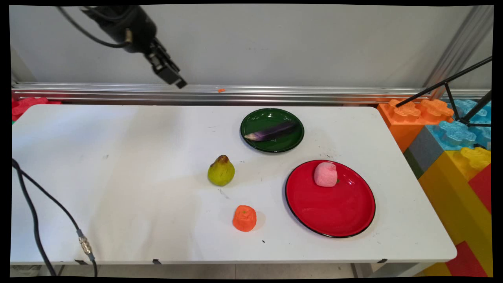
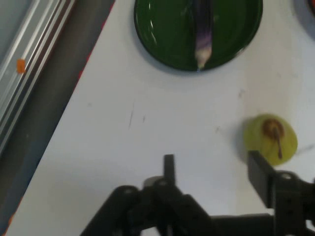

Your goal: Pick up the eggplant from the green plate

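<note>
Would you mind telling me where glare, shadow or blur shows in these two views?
Main view: sharp, glare streaks on the green plate, soft shadows beside the pear and the orange piece. Hand view: soft throughout, the gripper out of focus, the eggplant smeared.

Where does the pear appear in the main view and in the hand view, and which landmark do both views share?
Main view: the pear stands upright near the table's centre, left of the red plate.
Hand view: the pear is at the right edge, just above one finger of the open hand.
Shared landmark: the green plate holding the eggplant.
</note>
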